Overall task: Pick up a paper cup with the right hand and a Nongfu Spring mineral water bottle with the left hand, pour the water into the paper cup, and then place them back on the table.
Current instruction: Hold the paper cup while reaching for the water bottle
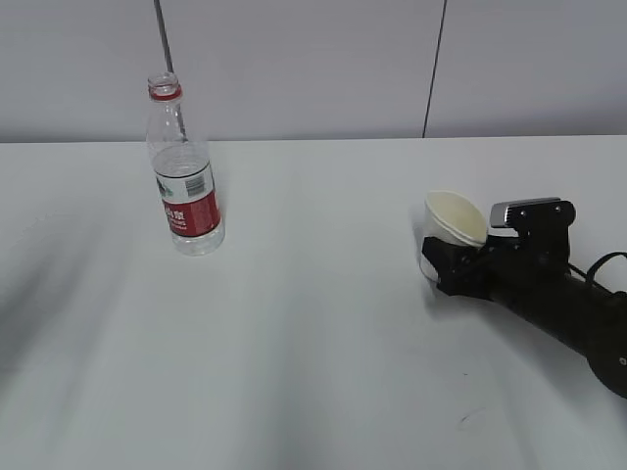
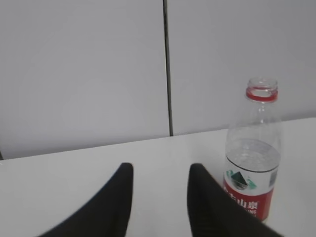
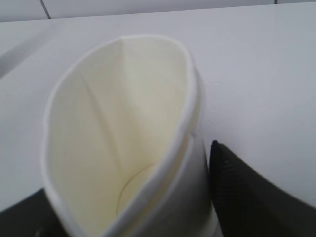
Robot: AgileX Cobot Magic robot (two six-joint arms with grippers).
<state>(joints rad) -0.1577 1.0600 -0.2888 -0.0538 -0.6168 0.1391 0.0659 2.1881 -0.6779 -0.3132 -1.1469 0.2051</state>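
Observation:
The Nongfu Spring bottle (image 1: 184,171) stands upright and uncapped at the table's back left, with a red neck ring and a red-and-white label. In the left wrist view it (image 2: 254,173) stands just right of my left gripper (image 2: 162,169), which is open and empty; its right finger is close beside the label. The left arm is out of the exterior view. My right gripper (image 1: 446,264) is shut on the paper cup (image 1: 454,217), which tilts with its cream inside showing. In the right wrist view the cup (image 3: 123,128) is squeezed oval between the fingers (image 3: 237,192).
The white table (image 1: 323,343) has a faint scuff mark (image 1: 470,421) near the front right. A grey panelled wall (image 1: 313,59) rises behind the table's far edge. A thin dark seam in the wall runs behind the bottle.

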